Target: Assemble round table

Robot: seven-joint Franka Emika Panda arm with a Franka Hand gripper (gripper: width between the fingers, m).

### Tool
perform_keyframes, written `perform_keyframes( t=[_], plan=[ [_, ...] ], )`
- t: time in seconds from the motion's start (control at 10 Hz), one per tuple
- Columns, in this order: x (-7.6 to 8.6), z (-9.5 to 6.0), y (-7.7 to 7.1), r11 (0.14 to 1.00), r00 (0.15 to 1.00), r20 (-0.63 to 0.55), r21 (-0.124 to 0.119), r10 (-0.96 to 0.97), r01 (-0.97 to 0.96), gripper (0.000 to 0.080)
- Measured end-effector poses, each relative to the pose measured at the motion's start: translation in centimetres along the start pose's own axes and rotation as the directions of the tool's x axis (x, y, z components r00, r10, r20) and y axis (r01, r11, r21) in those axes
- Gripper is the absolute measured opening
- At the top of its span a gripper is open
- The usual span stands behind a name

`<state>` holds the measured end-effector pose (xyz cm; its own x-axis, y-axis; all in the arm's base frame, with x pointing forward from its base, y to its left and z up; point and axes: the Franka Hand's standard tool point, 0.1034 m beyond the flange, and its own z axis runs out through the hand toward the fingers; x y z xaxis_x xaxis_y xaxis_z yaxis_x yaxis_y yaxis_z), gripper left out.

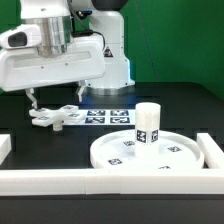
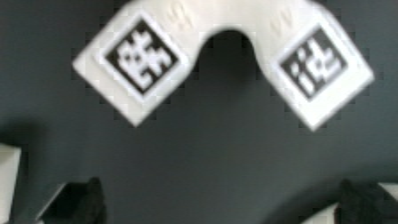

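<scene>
Exterior view is bright and even, looks like overhead light. The white plastic washes out, so the round disc off to the side of the claw loses edge detail, and there's a bluish sheen on the marker board just behind the claw, while the dark counter stays matte with only soft shadows. Wrist view is dimmer and properly soft: the tags on the cross base just ahead of the claw are smeared, and the fingertips are dark out-of-focus blobs. Both pictures are low-res and a bit grainy.
</scene>
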<state>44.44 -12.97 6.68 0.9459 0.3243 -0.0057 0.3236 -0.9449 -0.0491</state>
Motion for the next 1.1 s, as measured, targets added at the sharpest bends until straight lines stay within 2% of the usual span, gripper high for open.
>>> perform_keyframes(
  t=[0.2, 0.3, 0.4, 0.7, 0.9, 1.1],
  plan=[
    [-1.9, 0.5, -0.4, 1.0, 1.0, -0.01, -0.025, -0.008, 0.008, 0.0649],
    [-3.2, 0.9, -0.5, 1.0, 1.0, -0.004, -0.027, -0.001, 0.001, 0.0649],
    [-3.9, 1.2, -0.3, 0.999, 1.0, -0.006, -0.038, 0.009, -0.009, 0.0649],
    [-3.9, 1.2, -0.3, 0.999, 1.0, -0.003, -0.037, 0.008, -0.009, 0.0649],
    [-4.2, 1.7, -0.8, 0.999, 1.0, -0.001, -0.046, -0.004, 0.004, 0.0649],
    [-4.5, 2.1, -0.7, 0.999, 1.0, 0.008, -0.044, -0.004, 0.004, 0.0649]
  ],
)
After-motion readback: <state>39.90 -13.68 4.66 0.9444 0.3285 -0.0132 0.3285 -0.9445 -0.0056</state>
